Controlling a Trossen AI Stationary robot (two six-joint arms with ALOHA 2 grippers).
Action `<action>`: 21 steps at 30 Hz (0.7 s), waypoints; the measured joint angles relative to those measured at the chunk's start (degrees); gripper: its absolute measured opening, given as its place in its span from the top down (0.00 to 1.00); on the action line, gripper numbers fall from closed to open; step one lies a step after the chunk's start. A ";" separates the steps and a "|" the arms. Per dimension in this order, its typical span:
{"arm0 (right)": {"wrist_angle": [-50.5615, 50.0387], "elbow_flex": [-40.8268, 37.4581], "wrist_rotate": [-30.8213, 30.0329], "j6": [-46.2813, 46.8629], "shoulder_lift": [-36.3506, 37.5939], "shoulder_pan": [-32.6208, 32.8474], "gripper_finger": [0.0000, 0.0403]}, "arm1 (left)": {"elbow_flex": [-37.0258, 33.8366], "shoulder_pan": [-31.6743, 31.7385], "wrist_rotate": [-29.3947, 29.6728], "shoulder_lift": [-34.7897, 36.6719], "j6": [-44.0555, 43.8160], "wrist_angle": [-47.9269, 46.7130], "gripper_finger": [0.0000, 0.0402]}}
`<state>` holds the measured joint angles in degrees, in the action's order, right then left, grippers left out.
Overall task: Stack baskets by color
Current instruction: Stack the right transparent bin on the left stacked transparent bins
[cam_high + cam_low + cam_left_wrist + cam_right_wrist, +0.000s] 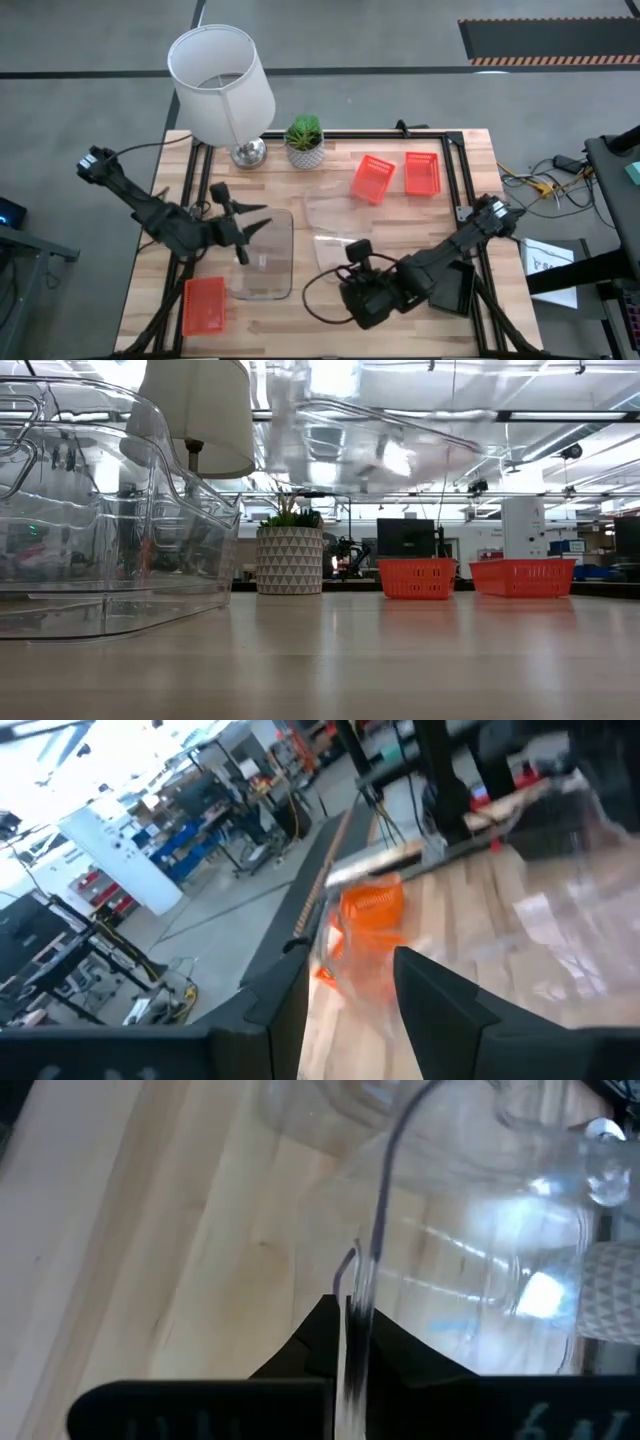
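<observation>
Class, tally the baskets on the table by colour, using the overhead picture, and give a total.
Orange baskets: 3
Clear baskets: at least 2; see-through edges make a third uncertain
Black baskets: 1 dark pile, number in it hidden
Total: at least 6

— What stands along the desk's [400, 225] back edge?

— The lamp [222, 85] is by the back left corner, with the plant pot [305, 150] just right of its foot. Toward the back right corner two baskets sit side by side: the inner back basket [373, 178], askew, and the outer back basket [421, 172] just to its right.

— And nearer the front?

— The corner basket [204, 305] lies at the front left corner. Right of it and a little farther back is the left-centre basket [268, 258], with the left gripper [240, 240] high above it. Up in the air over mid-desk is the centre basket [332, 255], whose wall the right gripper [356, 250] clamps. The edge basket [462, 290] lies by the right edge, partly under the right arm.
</observation>
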<state>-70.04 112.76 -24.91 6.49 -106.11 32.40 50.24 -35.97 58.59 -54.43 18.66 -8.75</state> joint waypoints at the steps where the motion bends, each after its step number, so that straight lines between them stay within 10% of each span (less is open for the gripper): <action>1: -1.53 2.56 0.04 -0.13 -1.20 -0.47 0.98 | 0.06 -0.09 -0.02 1.04 0.95 0.33 0.67; 10: -9.36 21.94 0.00 -2.64 -11.76 -3.88 0.98 | 0.40 -0.97 -0.16 9.32 5.92 1.13 0.67; 21: -5.68 21.22 -2.15 -0.04 -12.30 -7.32 0.98 | -0.03 -0.95 -4.66 14.22 8.90 0.93 0.67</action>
<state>-75.72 133.97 -27.06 6.45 -118.41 25.07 50.21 -36.93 53.93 -40.22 27.56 -7.82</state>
